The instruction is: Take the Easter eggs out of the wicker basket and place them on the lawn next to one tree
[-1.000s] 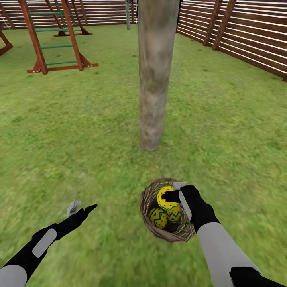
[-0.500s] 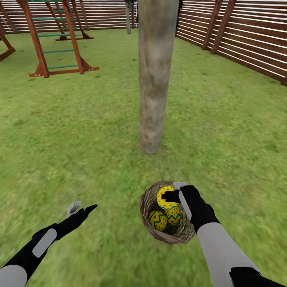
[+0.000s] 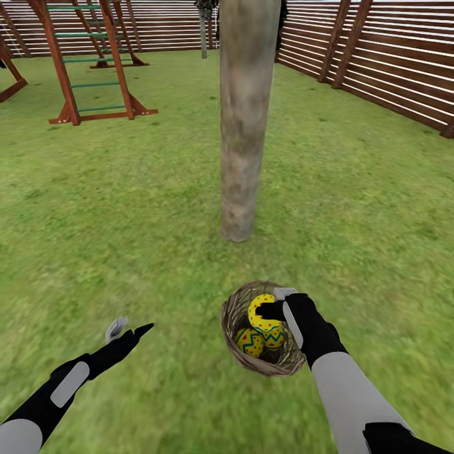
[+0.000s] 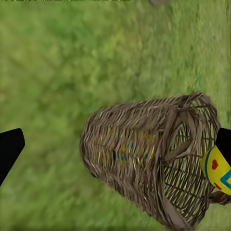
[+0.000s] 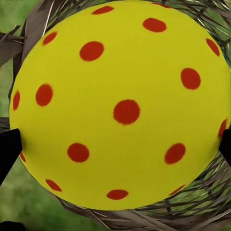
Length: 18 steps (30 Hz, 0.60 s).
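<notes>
The right gripper (image 3: 272, 302) is clamped on one egg (image 3: 260, 313) at the basket (image 3: 234, 315) rim. Two eggs (image 3: 251, 343) lie inside; none sits by the tree (image 3: 243, 126). The left gripper (image 3: 129, 328) hangs with fingers apart over the lawn (image 3: 126, 221).

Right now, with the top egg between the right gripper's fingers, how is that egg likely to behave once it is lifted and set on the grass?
The egg looks smooth and rounded, so it may slip in the right gripper if the grip is light. Set on the lawn, it could roll a little, though grass should likely damp that. The wicker basket looks light and might tip if nudged.
</notes>
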Tool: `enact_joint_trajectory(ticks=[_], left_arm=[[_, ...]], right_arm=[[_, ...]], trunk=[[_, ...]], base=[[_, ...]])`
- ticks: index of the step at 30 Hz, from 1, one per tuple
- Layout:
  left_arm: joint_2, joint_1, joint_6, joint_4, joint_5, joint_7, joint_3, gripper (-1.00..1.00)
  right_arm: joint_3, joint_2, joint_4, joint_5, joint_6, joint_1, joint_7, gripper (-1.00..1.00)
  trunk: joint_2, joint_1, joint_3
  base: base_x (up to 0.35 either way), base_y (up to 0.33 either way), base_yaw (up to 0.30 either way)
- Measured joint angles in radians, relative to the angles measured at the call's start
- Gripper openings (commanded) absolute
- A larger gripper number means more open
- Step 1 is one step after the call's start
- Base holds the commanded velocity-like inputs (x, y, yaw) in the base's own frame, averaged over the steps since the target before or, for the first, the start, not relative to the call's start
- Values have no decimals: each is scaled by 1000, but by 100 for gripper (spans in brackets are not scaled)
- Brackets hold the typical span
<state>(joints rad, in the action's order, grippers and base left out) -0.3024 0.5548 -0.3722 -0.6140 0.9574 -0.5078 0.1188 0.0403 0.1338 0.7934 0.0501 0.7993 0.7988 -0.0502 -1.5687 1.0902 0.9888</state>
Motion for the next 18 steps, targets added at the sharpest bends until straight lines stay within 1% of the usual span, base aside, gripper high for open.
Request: enact_joint_trajectory(ticks=[2, 4, 6, 7, 13, 15, 16, 18], left_arm=[[0, 0, -3, -1, 0, 0, -1, 100], [1, 0, -22, -2, 0, 0, -4, 100], [1, 0, -33, -3, 0, 0, -7, 100], [2, 0, -34, -3, 0, 0, -7, 100], [5, 0, -36, -1, 0, 1, -2, 100], [6, 0, -36, -1, 0, 1, -2, 100], [6, 0, -36, -1, 1, 1, -2, 100], [6, 0, -36, -2, 1, 1, 0, 100]], right_arm=[[1, 0, 0, 0, 1, 0, 0, -100], [1, -1, 2, 0, 8, 0, 0, -100], [4, 0, 3, -1, 88, 0, 0, -100], [4, 1, 5, -1, 114, 0, 0, -100], [5, 5, 11, 1, 193, 0, 1, -100], [5, 7, 15, 0, 208, 0, 1, -100], [5, 7, 30, 0, 214, 0, 1, -100], [5, 10, 97, 0, 244, 0, 1, -100]], trunk=[[14, -8, -6], [28, -15, -12], [42, -23, -19], [49, -27, -22], [91, -50, -41], [105, -57, -47], [112, -61, -50], [126, -69, -56]], base=[[0, 0, 0], [0, 0, 0], [0, 0, 0], [0, 0, 0], [0, 0, 0], [0, 0, 0], [0, 0, 0], [0, 0, 0]])
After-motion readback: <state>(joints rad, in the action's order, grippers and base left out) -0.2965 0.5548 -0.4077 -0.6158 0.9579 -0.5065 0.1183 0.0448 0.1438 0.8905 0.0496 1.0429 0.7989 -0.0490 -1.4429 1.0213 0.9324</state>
